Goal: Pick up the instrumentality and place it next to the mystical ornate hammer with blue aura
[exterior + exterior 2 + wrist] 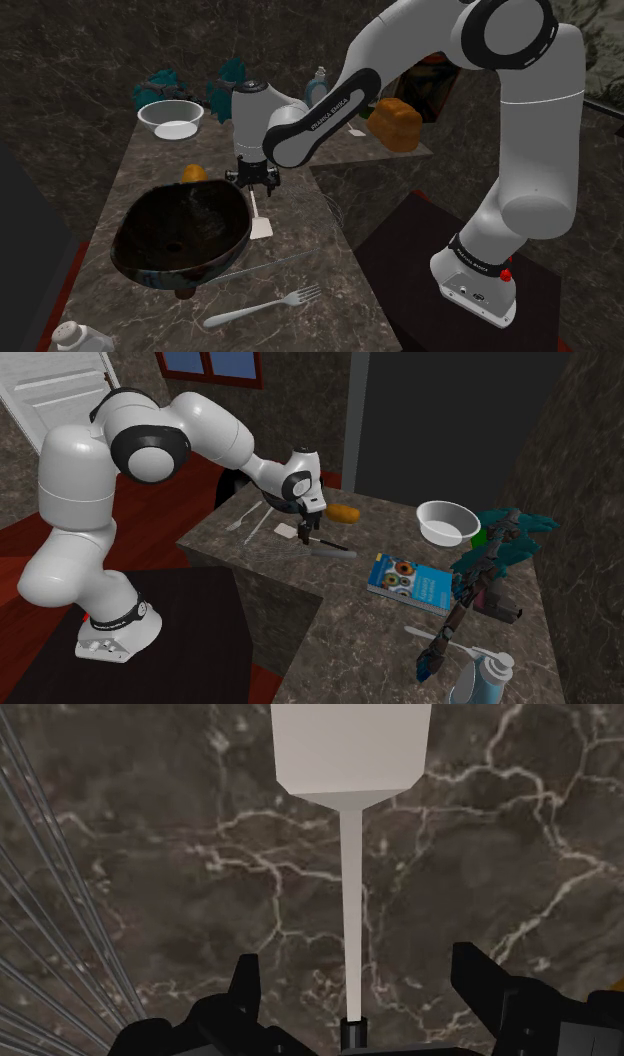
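Note:
A white spatula [350,764] with a flat blade, a thin shaft and a dark handle lies on the dark marble counter [500,834]. Its blade [262,227] points toward the counter's near edge in the shoulder view. My gripper [360,999] hangs open just over the shaft near the handle, one finger [245,994] on each side, not touching it. I see the gripper [252,180] beside a big dark bowl [185,235]. The ornate teal and dark hammer [490,567] lies at the counter's far end, on the second exterior view's right, also seen as a teal shape [165,85].
A white bowl [447,522], a blue book [412,582] and a bottle [480,677] lie near the hammer. An orange lump [194,173] sits behind the dark bowl. A fork [262,305] and a shaker [75,335] are near the front edge; a brown loaf [395,125] sits farther back.

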